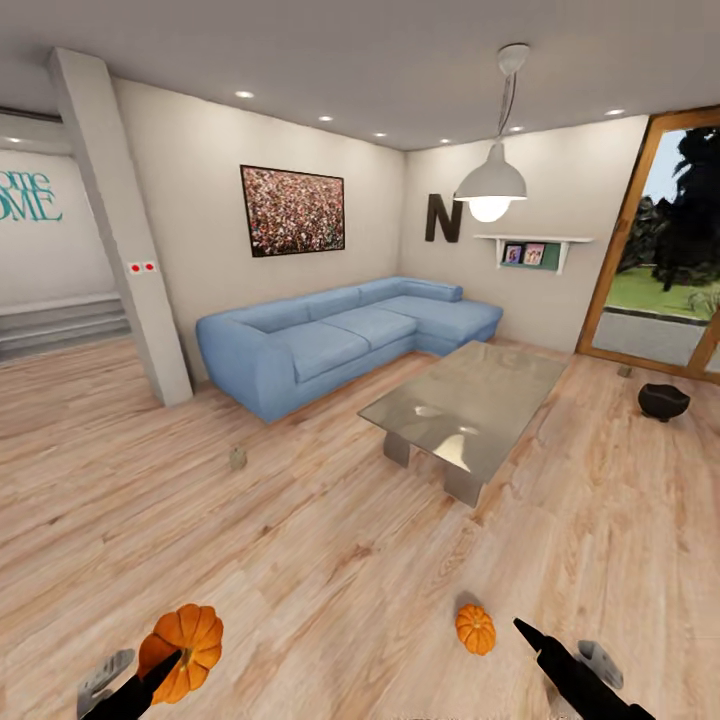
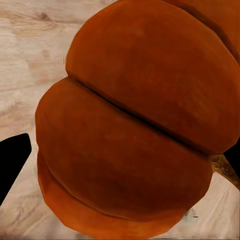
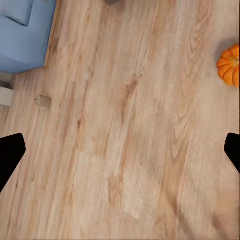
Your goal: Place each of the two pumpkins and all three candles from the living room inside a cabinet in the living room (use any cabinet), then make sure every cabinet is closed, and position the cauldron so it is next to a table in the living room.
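Note:
My left gripper [image 1: 140,675] is shut on the bigger orange pumpkin [image 1: 187,640], which hangs above the floor; its ribbed body [image 2: 130,125] fills the space between the fingers. The smaller pumpkin [image 1: 475,628] sits on the wood floor just left of my right gripper [image 1: 560,650], which hovers open and empty. It also shows in the right wrist view [image 3: 230,65]. One beige candle [image 1: 237,458] stands on the floor before the sofa. The black cauldron [image 1: 664,401] rests near the glass door. The grey glass coffee table [image 1: 500,375] stands mid-room. The cabinet is out of view.
A blue corner sofa [image 1: 340,335] lines the far wall. A white pillar [image 1: 130,240] stands at the left, with steps behind it. A pendant lamp [image 1: 490,185] hangs over the table. A small object [image 1: 625,371] lies by the door frame. Wide wood floor lies between me and the table.

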### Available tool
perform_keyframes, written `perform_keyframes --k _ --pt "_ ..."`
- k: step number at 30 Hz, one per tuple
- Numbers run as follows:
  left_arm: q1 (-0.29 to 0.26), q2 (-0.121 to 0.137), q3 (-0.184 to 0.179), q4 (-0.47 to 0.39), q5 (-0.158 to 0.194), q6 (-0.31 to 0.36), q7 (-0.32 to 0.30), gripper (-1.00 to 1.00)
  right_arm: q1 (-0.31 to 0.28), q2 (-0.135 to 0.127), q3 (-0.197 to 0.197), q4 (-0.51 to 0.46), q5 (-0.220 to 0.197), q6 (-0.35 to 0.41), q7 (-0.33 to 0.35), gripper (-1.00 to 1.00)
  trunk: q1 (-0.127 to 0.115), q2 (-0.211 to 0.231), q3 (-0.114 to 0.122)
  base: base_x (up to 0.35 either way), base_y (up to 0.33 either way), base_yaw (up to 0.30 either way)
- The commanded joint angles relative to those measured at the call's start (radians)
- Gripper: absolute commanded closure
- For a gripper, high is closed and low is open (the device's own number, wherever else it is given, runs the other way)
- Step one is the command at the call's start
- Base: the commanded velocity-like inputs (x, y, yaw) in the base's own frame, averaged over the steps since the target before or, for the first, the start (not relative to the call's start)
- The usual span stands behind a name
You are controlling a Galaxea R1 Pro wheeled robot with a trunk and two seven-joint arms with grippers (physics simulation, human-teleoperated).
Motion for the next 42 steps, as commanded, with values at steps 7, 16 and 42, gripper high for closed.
perform_keyframes --k 7,16,42 --pt "0.000 0.000 0.001 0.000 0.012 0.010 -0.003 1.00 -0.001 0.000 -0.002 0.000 -0.007 0.008 0.002 -1.00 0.000 -0.001 -0.001 0.000 0.000 -0.287" --pt "0.000 0.000 0.002 0.001 0.011 0.010 0.002 1.00 -0.001 0.002 0.003 0.000 -0.007 0.008 0.001 -1.00 0.000 -0.001 -0.001 0.118 0.105 -0.287" --pt "0.000 0.000 0.001 0.001 0.009 -0.017 0.003 1.00 -0.001 0.008 0.006 0.001 -0.005 -0.021 -0.002 -1.00 0.000 -0.001 -0.001 0.241 0.203 -0.287"
